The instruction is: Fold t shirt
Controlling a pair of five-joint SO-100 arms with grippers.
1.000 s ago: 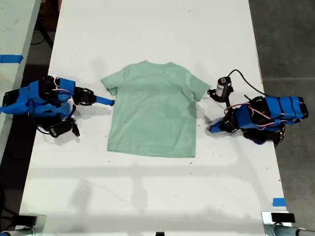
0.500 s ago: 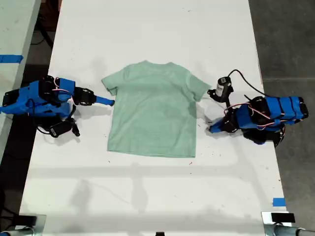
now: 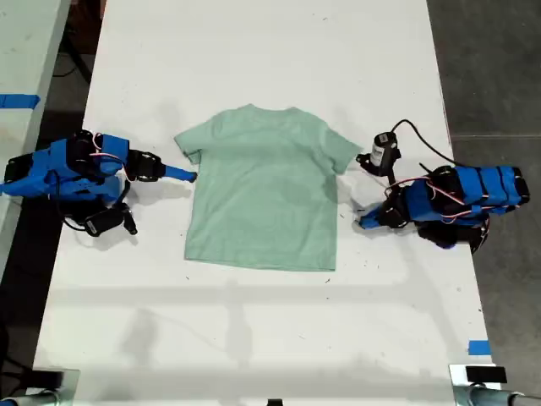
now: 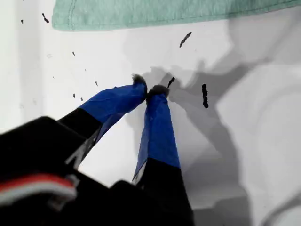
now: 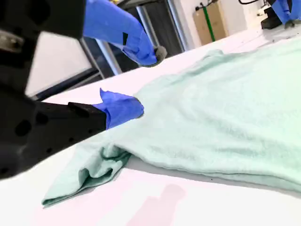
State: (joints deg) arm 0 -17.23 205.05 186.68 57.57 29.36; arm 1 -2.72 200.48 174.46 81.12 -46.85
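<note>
Since the t shirt (image 3: 264, 190) lies flat and unfolded on the white table (image 3: 254, 51) between my two arms, I judge the step in hand to be taking a first hold on its sides. My second gripper (image 5: 146, 81) has its jaws apart with nothing held, one finger low beside the bunched sleeve (image 5: 89, 174) and the other raised above the cloth. To do this well it should slide the low finger under the sleeve fold before closing, so it pinches both layers, not just the top one. My first gripper (image 4: 150, 89) has its tips together on bare table, the shirt's edge (image 4: 155, 19) ahead of them and apart. It would need to open before advancing. I cannot tell whether the low finger touches the sleeve, and most of the shirt is cut off ahead of the first jaws.
</note>
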